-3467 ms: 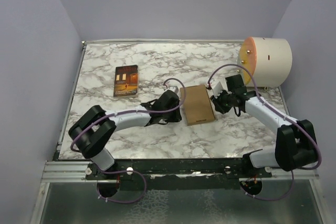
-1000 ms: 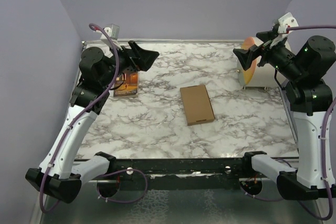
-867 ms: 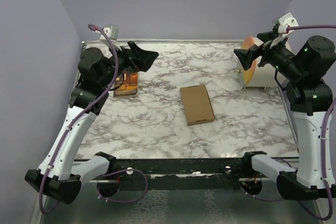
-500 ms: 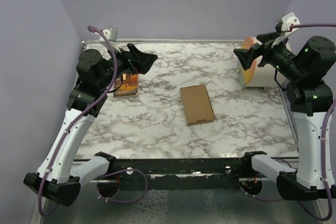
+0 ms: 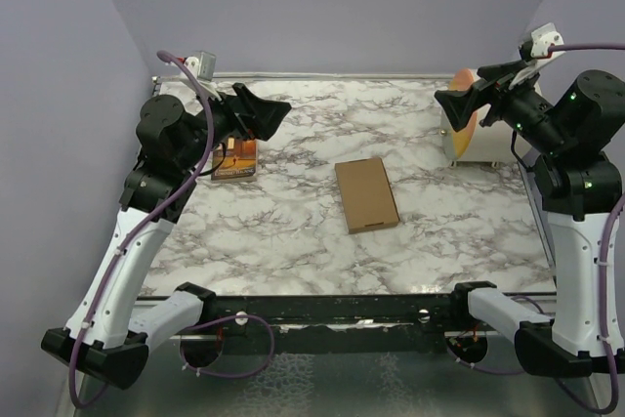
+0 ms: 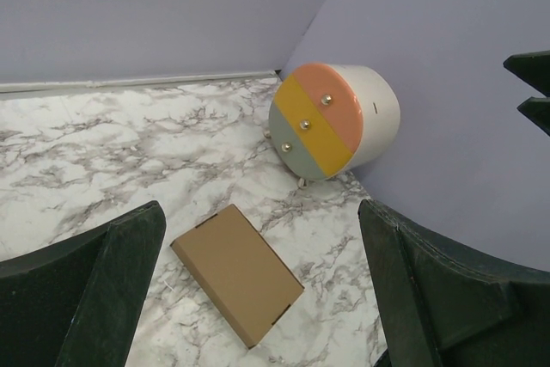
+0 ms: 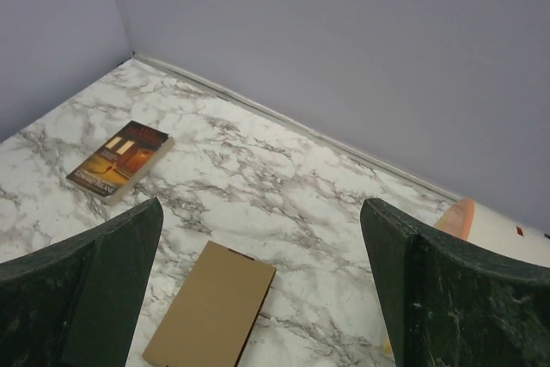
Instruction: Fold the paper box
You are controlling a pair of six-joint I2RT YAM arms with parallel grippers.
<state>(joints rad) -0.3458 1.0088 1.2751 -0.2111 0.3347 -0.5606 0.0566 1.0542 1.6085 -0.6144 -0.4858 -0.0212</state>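
Paper box (image 5: 366, 194) lies closed and flat near the middle of the marble table (image 5: 293, 231), its long side running slightly askew from near to far, well apart from both arms. A few seconds ago the two arms were down at the table, one at each long side of the box; now both are raised high and drawn back to their own sides, and the box lies in the same spot. The left gripper (image 5: 276, 112) hangs above the book (image 5: 241, 163) with its jaws spread wide and nothing between them. The right gripper (image 5: 447, 109) hangs in front of the cream drum (image 5: 471, 141), equally wide and empty. That retreat suggests the folding is done, or nearly so. From the wrist views the box looks like a plain brown, shallow rectangle with its lid down, edges square, and no flap or tab standing up.
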